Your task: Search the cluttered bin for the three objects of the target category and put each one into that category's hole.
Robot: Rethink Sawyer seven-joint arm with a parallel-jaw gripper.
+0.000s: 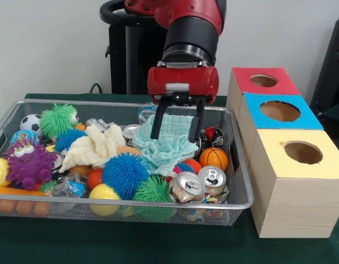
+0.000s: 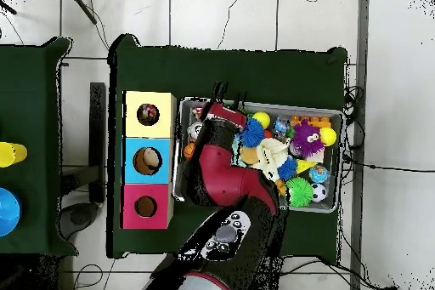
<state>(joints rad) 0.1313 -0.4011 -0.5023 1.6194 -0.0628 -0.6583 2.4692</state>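
My gripper (image 1: 176,131) hangs with fingers spread, empty, straddling the light-blue cloth (image 1: 170,144) in the wire bin (image 1: 242,181)'s middle. I judge this a travel step: move right with the gripper still open, leaving the cloth in the bin.

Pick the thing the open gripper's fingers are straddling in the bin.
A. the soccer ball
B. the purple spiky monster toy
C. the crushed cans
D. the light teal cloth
D: in the front view the gripper hangs open with one finger on each side of the light teal cloth at the middle of the wire bin.
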